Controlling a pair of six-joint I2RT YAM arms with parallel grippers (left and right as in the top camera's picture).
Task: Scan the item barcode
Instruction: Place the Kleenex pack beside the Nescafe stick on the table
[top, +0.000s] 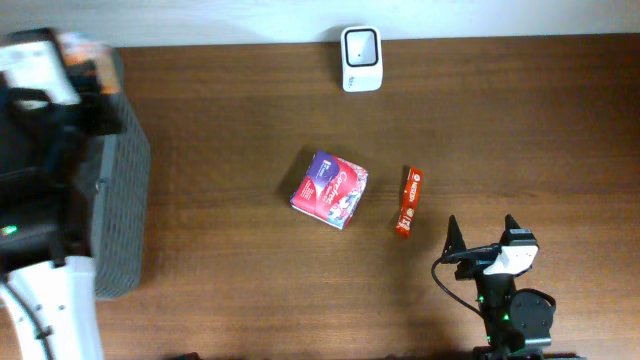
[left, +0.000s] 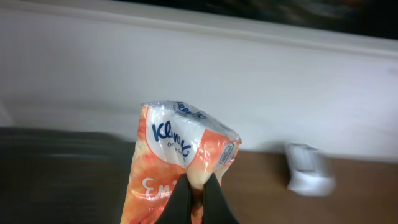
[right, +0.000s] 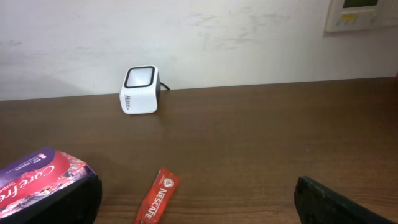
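- Bench (top: 250, 280): brown wood, filling the overhead frame.
- Grey ribbed bin (top: 120, 200): at the left edge of the overhead frame.
- Kleenex pack (left: 180, 149): orange and white, centre of my left wrist frame, held up before a pale wall; my left jaws are clamped on its lower end.
- Purple pack (top: 330, 188): centre of the overhead frame, lying on the bench.
- My right jaws: lower right of the overhead frame, spread wide, holding nothing.
- Scanner (top: 360, 45): white, top centre of the overhead frame.
- Nescafé sachet (top: 408, 200): red, just right of the purple pack.
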